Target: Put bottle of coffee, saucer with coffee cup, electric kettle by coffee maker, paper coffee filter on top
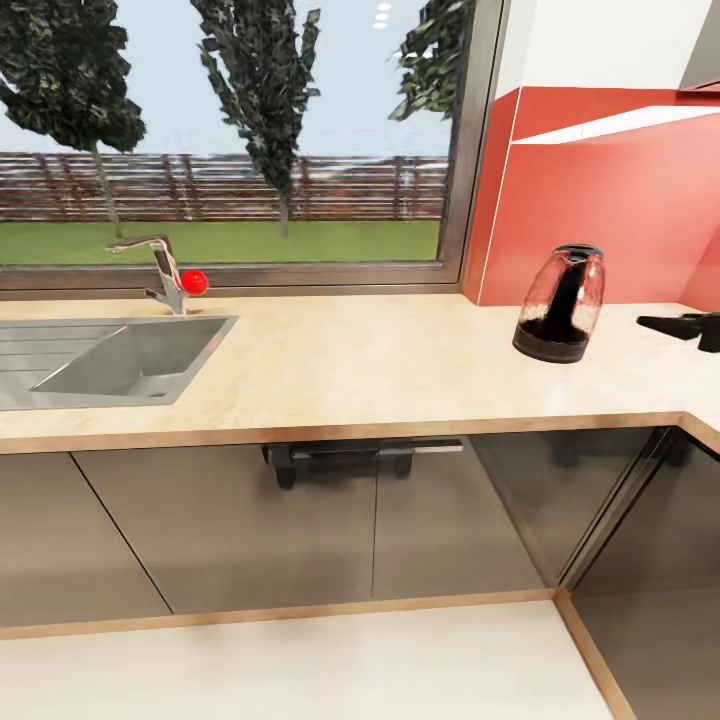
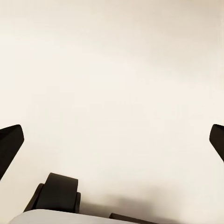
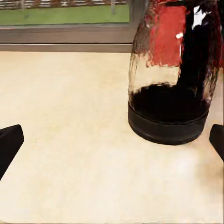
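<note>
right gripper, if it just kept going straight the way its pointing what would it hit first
Most likely the electric kettle, standing upright on the kitchen countertop just ahead of the open right gripper. It sits off-centre toward one finger, so a dead-straight push might only clip its black base; depth is hard to judge.

Electric kettle (image 1: 560, 305): clear glossy glass body, matt black base. Kitchen countertop (image 1: 350, 370): pale wood-grain, smooth, thin wooden edge. Cabinets (image 1: 300, 530) below: glossy dark grey. Sink (image 1: 110, 360): brushed metal. Backsplash (image 1: 600, 200): glossy red.
</note>
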Tool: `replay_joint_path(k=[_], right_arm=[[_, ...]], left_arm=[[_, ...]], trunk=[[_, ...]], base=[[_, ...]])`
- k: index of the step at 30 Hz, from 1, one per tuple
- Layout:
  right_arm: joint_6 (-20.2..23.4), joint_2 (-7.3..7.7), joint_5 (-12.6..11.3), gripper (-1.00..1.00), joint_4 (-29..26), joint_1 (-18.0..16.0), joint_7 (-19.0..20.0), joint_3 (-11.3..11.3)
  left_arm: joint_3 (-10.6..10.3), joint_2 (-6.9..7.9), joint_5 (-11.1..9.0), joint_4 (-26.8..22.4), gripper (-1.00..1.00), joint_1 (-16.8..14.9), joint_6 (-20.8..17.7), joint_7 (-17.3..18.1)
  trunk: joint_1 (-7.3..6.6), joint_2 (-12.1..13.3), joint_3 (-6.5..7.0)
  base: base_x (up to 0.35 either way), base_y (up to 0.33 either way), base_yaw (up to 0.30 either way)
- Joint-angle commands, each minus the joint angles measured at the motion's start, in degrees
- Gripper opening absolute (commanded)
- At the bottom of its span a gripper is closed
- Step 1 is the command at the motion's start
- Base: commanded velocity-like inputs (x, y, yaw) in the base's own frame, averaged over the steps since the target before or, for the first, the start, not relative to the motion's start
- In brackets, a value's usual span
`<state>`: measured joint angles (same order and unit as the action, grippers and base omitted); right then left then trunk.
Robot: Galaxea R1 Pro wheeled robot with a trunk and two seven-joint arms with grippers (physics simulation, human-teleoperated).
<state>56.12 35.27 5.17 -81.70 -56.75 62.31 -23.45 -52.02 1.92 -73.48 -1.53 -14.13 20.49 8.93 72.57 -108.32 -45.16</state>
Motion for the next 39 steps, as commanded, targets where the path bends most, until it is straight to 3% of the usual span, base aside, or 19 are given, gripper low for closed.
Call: replay_joint_path(k=[1, 6, 7, 10, 14, 15, 25, 33, 39], right_arm=[[0.4, 0.02, 0.8, 1.00, 0.6, -0.6, -1.4, 0.0], [0.4, 0.12, 1.8, 1.00, 7.1, -5.5, -13.1, 0.3], [0.1, 0.13, 1.9, 1.00, 11.7, -8.9, -18.7, 1.2], [-1.0, 0.14, 2.0, 1.00, 16.2, -12.1, -23.2, 3.5], [-4.1, 0.07, 2.1, 1.00, 23.2, -16.2, -28.9, 8.3], [-6.4, -0.10, 2.1, 1.00, 29.2, -18.4, -31.5, 10.3], [-8.3, -0.26, 2.0, 1.00, 33.1, -19.6, -32.4, 11.6], [-8.3, -0.29, 1.9, 1.00, 33.5, -19.2, -32.1, 14.7], [-8.3, -0.21, 1.8, 1.00, 33.6, -18.9, -32.1, 14.7]], left_arm=[[-0.4, 0.02, -0.6, 0.0, 1.00, 0.0, 0.1, 0.3], [-0.4, 0.02, -0.6, 0.0, 1.00, 0.0, 0.1, 0.3], [-0.4, 0.02, -0.6, 0.0, 1.00, 0.0, 0.1, 0.3], [-0.4, 0.02, -0.6, 0.0, 1.00, 0.0, 0.1, 0.3], [-0.4, 0.02, -0.6, 0.1, 1.00, 0.0, 0.1, 0.4], [-0.4, 0.02, -0.6, 0.1, 1.00, 0.1, 0.0, 0.4], [-0.4, 0.02, -0.6, 0.1, 1.00, 0.1, -0.7, 0.4], [-0.3, 0.02, -0.6, 0.1, 1.00, 0.1, -0.7, 0.4], [-0.3, 0.02, -0.6, 0.1, 1.00, 0.1, -0.7, 0.3]], trunk=[[-0.01, 0.0, -0.05], [-0.01, 0.0, -0.05], [-0.01, 0.0, -0.05], [-0.01, 0.0, -0.05], [-0.01, 0.0, -0.05], [-0.01, 0.0, -0.05], [-0.01, 0.0, -0.05], [-0.01, 0.0, -0.05], [-0.01, 0.0, -0.05]], base=[[0.000, 0.000, 0.000], [0.000, 0.000, 0.000], [0.000, 0.000, 0.000], [0.000, 0.000, 0.000], [0.000, 0.000, 0.000], [0.000, 0.000, 0.000], [0.000, 0.000, 0.000], [0.052, -0.035, 0.000], [0.120, -0.086, 0.000]])
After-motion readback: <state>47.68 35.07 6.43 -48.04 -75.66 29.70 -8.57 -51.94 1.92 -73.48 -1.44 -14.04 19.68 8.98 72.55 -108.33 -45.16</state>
